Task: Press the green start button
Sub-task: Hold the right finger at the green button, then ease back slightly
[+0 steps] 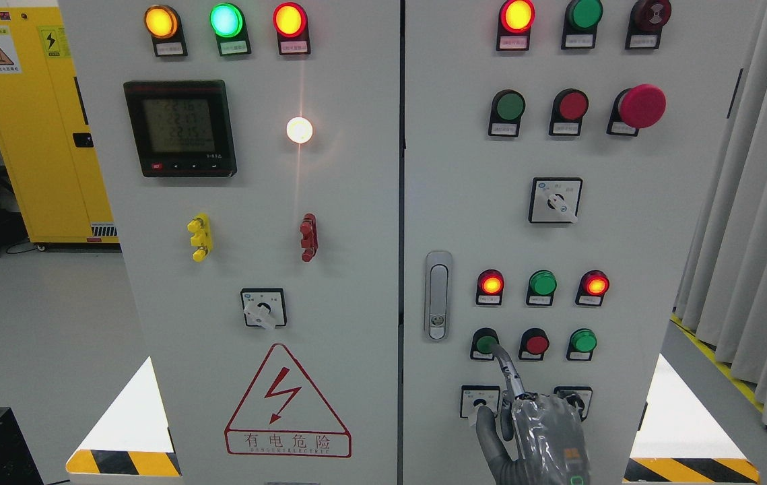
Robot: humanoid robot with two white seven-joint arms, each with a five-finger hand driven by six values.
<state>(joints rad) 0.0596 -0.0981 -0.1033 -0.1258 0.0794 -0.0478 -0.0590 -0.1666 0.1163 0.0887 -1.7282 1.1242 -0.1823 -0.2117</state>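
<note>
While its other fingers stay curled, the right robot hand (545, 434) extends one finger (508, 370) up-left, its tip touching the green start button (485, 344); a red button (535, 344) sits directly above the knuckles.

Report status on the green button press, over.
Right hand up at the lower right panel, index fingertip on the green start button. Left hand not in view. Red button beside it untouched. Nothing in the way.

We see a pale grey cabinet (356, 283), a green button (485, 344) beside a red button (536, 344), a grey robot hand (545, 431), a yellow locker (40, 135), and a red-outlined warning triangle (287, 401).
</note>
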